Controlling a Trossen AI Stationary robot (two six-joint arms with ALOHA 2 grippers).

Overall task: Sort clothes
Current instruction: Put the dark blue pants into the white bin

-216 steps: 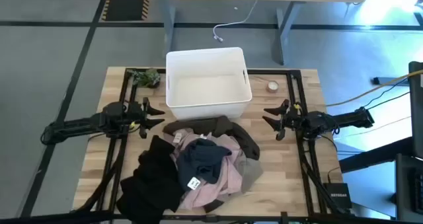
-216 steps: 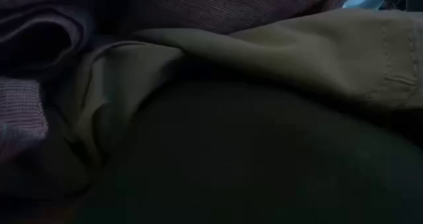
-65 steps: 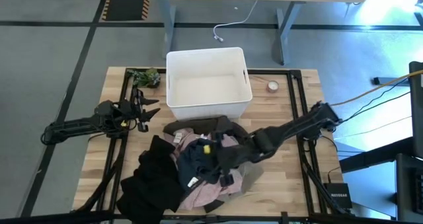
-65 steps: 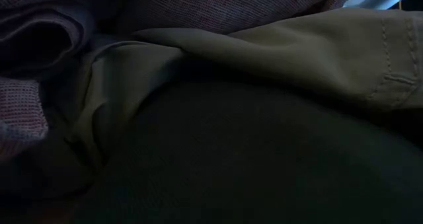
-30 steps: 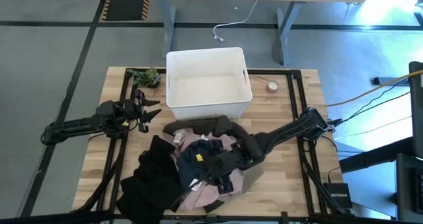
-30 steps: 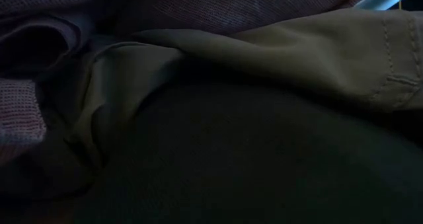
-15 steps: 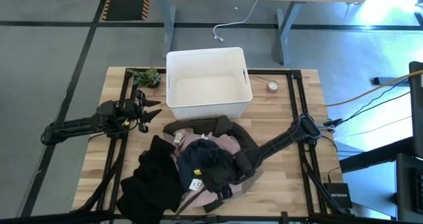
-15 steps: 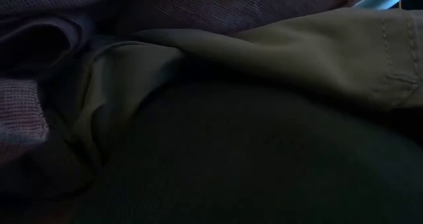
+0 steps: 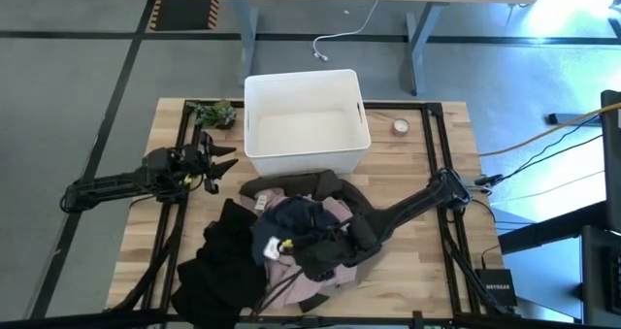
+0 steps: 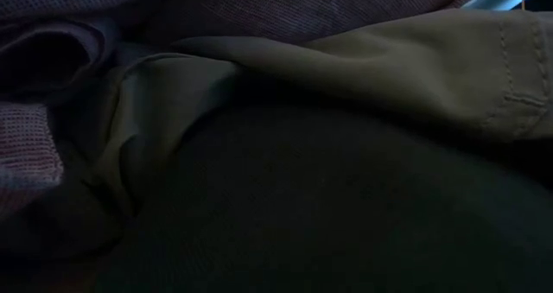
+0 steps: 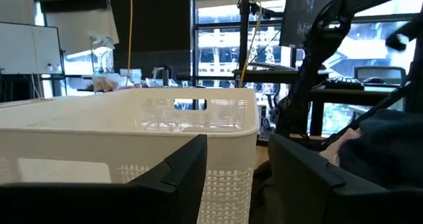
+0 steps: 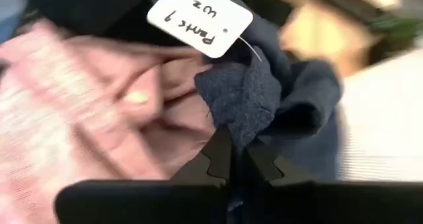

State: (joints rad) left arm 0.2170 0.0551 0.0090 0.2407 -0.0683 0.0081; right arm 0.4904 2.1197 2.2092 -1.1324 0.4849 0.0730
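Observation:
The clothes lie in a pile on the table's near middle: a black garment [image 9: 218, 266], a dusty pink one [image 9: 296, 288], a dark olive-brown one [image 9: 310, 183], and a navy one [image 9: 296, 217] bunched on top with a white tag [image 12: 198, 19]. My right gripper [image 9: 288, 244] reaches over the pile from the right and is shut on the navy garment [image 12: 291, 98]. My left gripper [image 9: 221, 164] waits open at the left, beside the white bin [image 9: 306, 120]. The low view is filled with grey-khaki [image 10: 389, 60] and pink cloth [image 10: 302, 8]. My right gripper pinches a bunched fold of the navy garment [image 12: 241, 108] between its two fingertips [image 12: 221, 154], close to the string of the white tag. How many layers, I cannot tell. The fold stands up from the pile; the remainder of the garment lies on the pink garment [image 12: 86, 105].
The white bin [image 11: 132, 138] stands at the far middle of the table. A small plant [image 9: 213, 113] sits at its left and a tape roll [image 9: 400, 127] at its right. Black frame rails [image 9: 435, 145] run along both sides.
My right gripper has shut on the navy garment atop the pile and drawn back a little toward the table's far left. The navy cloth has bunched up under it and its tag has shifted the same way.

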